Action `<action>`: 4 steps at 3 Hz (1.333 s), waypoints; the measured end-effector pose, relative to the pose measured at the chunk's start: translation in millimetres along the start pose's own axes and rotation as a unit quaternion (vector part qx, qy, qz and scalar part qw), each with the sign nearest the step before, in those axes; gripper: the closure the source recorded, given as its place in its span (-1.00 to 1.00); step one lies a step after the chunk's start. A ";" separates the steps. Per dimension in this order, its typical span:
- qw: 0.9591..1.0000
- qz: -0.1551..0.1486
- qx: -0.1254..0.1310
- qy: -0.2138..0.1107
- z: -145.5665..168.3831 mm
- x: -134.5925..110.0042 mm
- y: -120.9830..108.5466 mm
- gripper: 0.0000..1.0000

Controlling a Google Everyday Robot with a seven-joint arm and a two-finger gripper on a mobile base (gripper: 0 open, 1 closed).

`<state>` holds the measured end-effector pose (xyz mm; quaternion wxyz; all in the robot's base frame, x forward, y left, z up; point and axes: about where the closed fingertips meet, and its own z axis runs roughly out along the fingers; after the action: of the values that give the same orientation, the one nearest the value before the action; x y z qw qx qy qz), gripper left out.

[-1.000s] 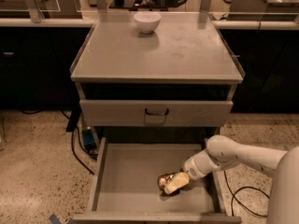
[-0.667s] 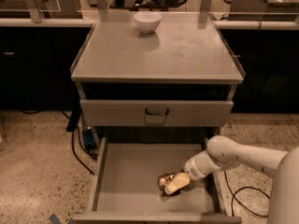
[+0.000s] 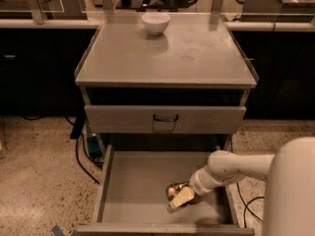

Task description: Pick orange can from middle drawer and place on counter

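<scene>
Gripper (image 3: 181, 197) is down in the middle drawer (image 3: 133, 181), touching the orange can (image 3: 173, 189) at the floor's 5 o'clock. Fingers aren't clamped. I'd close the grip, lift straight up, then head 12 o'clock to the worktop (image 3: 167, 58), short of the bowl (image 3: 155, 22).

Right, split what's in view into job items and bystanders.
Job: orange can, in the open middle drawer; counter; gripper, down in the drawer at the can.
Just about: white bowl at the counter's back; upper drawer front; floor cables.
</scene>
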<state>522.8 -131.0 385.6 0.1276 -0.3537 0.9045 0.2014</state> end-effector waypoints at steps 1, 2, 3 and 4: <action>0.999 0.022 0.022 -0.016 6.5 -5.1 -6.7 -1.00; 0.999 0.022 0.022 -0.016 6.5 -5.2 -6.9 -1.00; 1.000 0.019 -0.003 -0.018 10.1 -4.8 -6.3 -1.00; 0.998 0.012 -0.061 -0.025 18.3 -5.1 -4.5 -1.00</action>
<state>531.2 -122.6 370.1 0.1258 -0.3451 0.8912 0.2662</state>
